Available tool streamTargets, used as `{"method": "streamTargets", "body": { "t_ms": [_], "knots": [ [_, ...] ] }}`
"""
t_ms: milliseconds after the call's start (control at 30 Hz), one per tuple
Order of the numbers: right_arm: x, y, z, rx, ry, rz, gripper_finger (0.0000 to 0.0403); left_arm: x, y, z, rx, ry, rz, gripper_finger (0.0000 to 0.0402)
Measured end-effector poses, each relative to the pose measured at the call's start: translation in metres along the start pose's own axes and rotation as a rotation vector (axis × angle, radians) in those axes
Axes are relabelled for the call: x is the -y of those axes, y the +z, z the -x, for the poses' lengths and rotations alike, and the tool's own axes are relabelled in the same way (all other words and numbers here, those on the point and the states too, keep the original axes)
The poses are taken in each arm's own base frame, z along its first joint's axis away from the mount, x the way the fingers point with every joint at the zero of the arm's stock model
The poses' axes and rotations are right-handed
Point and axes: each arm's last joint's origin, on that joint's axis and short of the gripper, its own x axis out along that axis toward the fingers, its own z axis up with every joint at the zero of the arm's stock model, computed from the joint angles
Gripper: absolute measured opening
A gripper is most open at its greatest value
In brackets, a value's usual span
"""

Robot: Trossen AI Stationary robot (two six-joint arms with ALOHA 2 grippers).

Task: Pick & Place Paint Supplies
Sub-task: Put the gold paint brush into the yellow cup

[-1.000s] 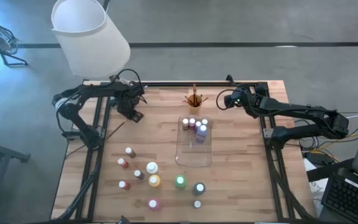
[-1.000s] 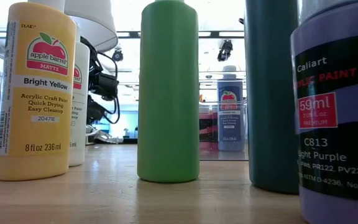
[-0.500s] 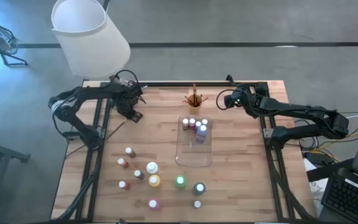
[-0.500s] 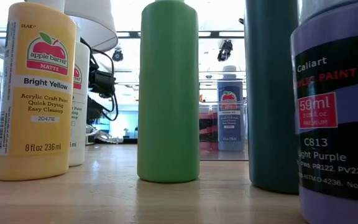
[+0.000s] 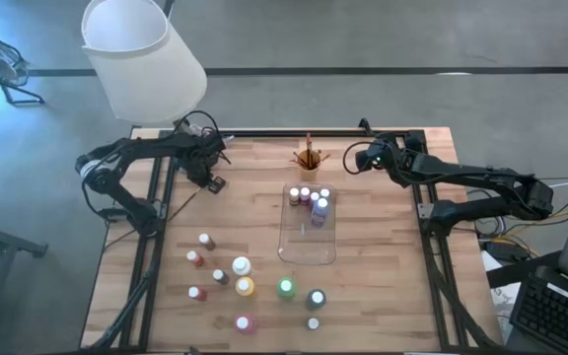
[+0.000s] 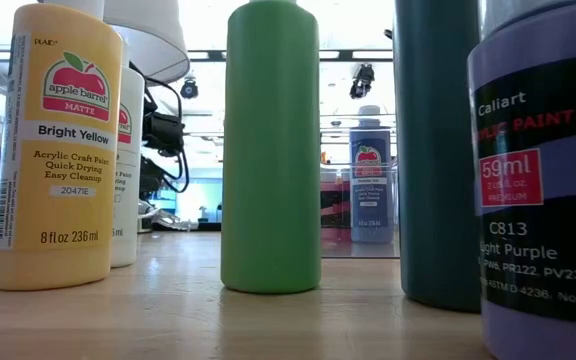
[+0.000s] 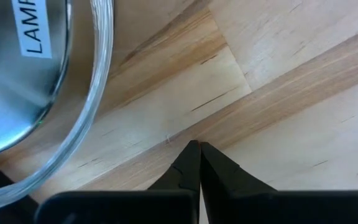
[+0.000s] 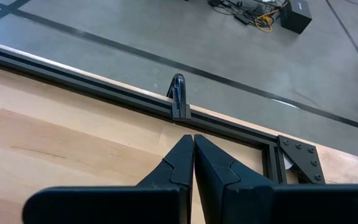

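The table [image 5: 383,296] is pale butcher-block wood with visible grain and a dark metal rail along its far edge. The left gripper [image 7: 199,147] hovers near the far left corner, its two dark tapered fingers pressed tip to tip with nothing between them, just beside the round glass-rimmed base of a lamp [image 7: 17,74] with a white drum shade. The right gripper [image 8: 193,138] waits near the far right corner, its fingers also pressed together and empty. A clear rectangular plastic tray [image 5: 309,251] lies at the table's middle, with a handful of small paint bottles [image 5: 309,197] standing at its far end. More round-capped bottles stand toward the near edge, among them a smooth green bottle [image 6: 271,150] and a yellow bottle [image 6: 56,150]. Thin wooden brushes [image 5: 309,153] stand in an orange cup [image 5: 309,164] near the far edge.
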Motion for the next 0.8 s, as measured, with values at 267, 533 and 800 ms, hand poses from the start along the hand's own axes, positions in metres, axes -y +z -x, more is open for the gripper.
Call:
{"method": "streamTargets", "body": {
  "t_ms": [267, 533, 800],
  "knots": [
    [0.0, 0.0, 0.0, 0.001, 0.001, -0.001, 0.0008, 0.001, 0.007, 0.016, 0.017, -0.026, 0.004, 0.0002],
    [0.0, 0.0, 0.0, 0.003, 0.001, -0.003, 0.0008, 0.01, 0.023, 0.048, 0.129, -0.172, -0.001, 0.0001],
    [0.0, 0.0, 0.0, 0.004, 0.001, -0.001, 0.0008, 0.035, 0.033, 0.075, 0.214, -0.259, -0.085, 0.0]
  ]
}}
